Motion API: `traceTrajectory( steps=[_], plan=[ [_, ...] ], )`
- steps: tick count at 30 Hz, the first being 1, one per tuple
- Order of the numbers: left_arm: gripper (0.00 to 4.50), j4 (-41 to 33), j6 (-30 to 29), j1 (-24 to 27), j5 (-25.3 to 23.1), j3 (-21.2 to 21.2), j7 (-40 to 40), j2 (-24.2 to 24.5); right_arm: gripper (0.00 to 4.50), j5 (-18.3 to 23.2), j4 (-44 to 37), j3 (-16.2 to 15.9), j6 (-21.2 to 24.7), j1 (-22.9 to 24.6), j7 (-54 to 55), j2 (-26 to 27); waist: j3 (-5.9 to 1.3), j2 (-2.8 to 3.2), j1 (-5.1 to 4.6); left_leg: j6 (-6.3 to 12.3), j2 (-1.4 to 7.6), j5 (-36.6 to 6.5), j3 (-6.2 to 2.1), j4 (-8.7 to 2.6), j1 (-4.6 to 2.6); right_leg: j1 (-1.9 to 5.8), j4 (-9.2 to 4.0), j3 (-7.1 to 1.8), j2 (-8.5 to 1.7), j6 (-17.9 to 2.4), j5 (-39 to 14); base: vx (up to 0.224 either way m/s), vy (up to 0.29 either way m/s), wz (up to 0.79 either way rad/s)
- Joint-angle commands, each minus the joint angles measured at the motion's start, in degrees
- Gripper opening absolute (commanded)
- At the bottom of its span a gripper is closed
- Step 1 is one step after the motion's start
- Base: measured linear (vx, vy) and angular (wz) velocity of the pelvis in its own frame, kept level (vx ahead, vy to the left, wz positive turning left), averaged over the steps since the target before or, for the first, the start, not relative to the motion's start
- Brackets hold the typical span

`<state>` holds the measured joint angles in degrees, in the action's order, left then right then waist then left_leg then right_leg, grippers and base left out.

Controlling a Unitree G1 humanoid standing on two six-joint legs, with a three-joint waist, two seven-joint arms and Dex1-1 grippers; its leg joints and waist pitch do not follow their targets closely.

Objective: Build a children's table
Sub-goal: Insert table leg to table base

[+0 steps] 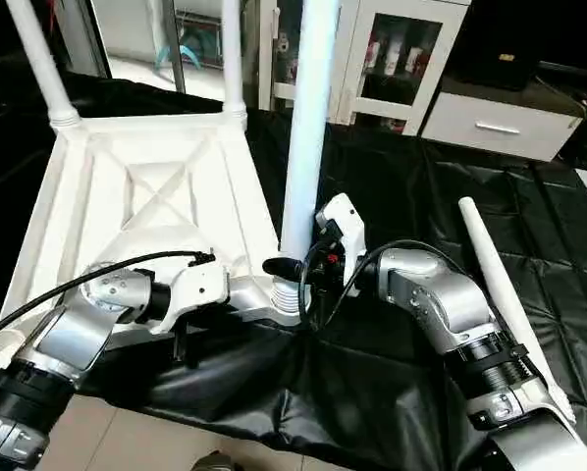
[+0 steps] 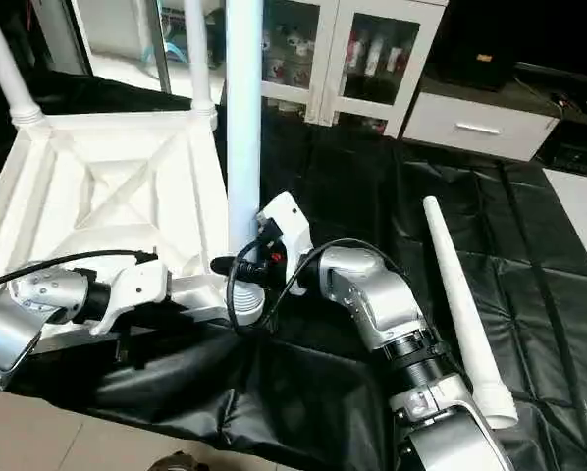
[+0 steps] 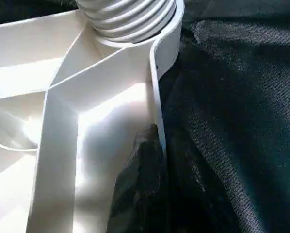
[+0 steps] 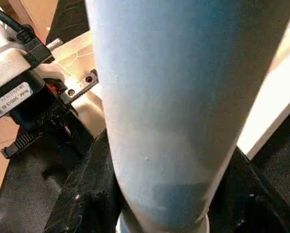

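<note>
The white tabletop (image 1: 156, 186) lies upside down, ribbed underside up, on the black-draped table. Two white legs (image 1: 40, 64) (image 1: 233, 59) stand in its far corner sockets. A third leg (image 1: 305, 128) stands upright at the near right corner, its threaded end (image 3: 130, 14) at the socket. My right gripper (image 1: 293, 267) is shut on this leg just above the socket, with black fingers (image 4: 87, 194) on both sides. My left gripper (image 1: 233, 294) is shut on the tabletop's near rim (image 3: 157, 97), beside that corner. A fourth leg (image 1: 500, 285) lies loose on the cloth at the right.
The black cloth (image 1: 274, 392) hangs over the work table's front edge just below my arms, with floor beneath. Glass-door cabinets (image 1: 392, 59) and a white drawer unit (image 1: 500, 123) stand behind the table. Black cables loop from both wrists.
</note>
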<state>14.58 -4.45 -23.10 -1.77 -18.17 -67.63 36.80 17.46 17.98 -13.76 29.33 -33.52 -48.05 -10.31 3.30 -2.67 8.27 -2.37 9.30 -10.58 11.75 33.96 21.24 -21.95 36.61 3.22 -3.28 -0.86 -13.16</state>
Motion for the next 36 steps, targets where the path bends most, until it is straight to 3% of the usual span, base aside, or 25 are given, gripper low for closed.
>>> traceTrajectory(
  steps=[1,6,9,13,21,27,36],
  plan=[
    [0.0,-2.52,4.98,-1.33,2.64,0.44,-0.08,-2.03,1.88,0.59,-2.33,2.02,-0.1,-0.55,0.41,-0.41,-3.14,1.26,-0.71,-4.01,4.9,-14.23,-2.6,-5.05,-1.78,1.23,-4.47,-3.76,-6.32,-10.67,-6.21,0.0,0.0,0.0],
    [0.0,-0.3,4.01,-1.61,0.11,0.33,2.27,-1.58,1.88,0.72,-2.3,2.37,-0.11,-0.42,0.49,-0.46,-3.19,1.39,-0.73,-3.22,4.85,-11.94,-2.47,-4.84,-1.63,1.36,-4.18,-3.69,-6.26,-11.26,-3.71,0.0,0.0,0.0],
    [0.0,1.5,4.99,-1.57,-1.83,-0.09,3.51,-0.98,1.88,0.57,-2.37,2.24,-0.18,-0.16,0.49,-0.5,-3.09,1.36,-0.71,-3.05,4.87,-12.4,-2.55,-4.88,-1.58,1.47,-4.33,-3.7,-6.39,-11.03,-5.13,0.0,0.0,0.0],
    [0.0,1.07,3.53,-0.77,0.15,0.61,1.21,-1.08,1.88,-0.66,-1.47,1.61,-1.13,0.43,0.71,-0.71,-2.96,1.4,-0.8,-3.57,4.96,-13.72,-2.53,-4.98,-1.78,1.22,-4.54,-3.76,-6.45,-10.88,-7.77,0.0,0.0,0.0],
    [0.0,-0.27,-0.97,0.75,3.03,0.26,-2.72,-0.85,1.88,-1.49,2.01,1.89,-2.68,0.53,1.66,0.26,-3.08,1.25,-1.12,-2.45,4.79,-10.65,-2.38,-4.74,-1.58,1.45,-4.09,-3.65,-6.35,-11.82,-3.74,0.0,0.0,0.0],
    [0.0,0.27,-0.64,0.68,2.14,0.38,-2.07,-0.96,1.87,-0.52,6.15,3.85,-2.91,0.14,2.41,1.5,-2.78,1.5,-1.77,-2.66,4.89,-13.22,-2.54,-4.96,-1.64,1.4,-4.55,-3.72,-6.48,-12.05,-7.3,0.0,0.0,0.0],
    [0.0,0.67,-1.54,0.51,1.6,0.4,-1.51,-1.31,1.87,-1.61,7.32,3.47,-5.25,1.95,2.89,1.72,-2.55,1.52,-2.11,-3.07,4.94,-14.71,-2.55,-5.11,-1.78,1.23,-4.78,-3.8,-6.45,-11.77,-9.14,0.0,0.0,0.0]
  ],
)
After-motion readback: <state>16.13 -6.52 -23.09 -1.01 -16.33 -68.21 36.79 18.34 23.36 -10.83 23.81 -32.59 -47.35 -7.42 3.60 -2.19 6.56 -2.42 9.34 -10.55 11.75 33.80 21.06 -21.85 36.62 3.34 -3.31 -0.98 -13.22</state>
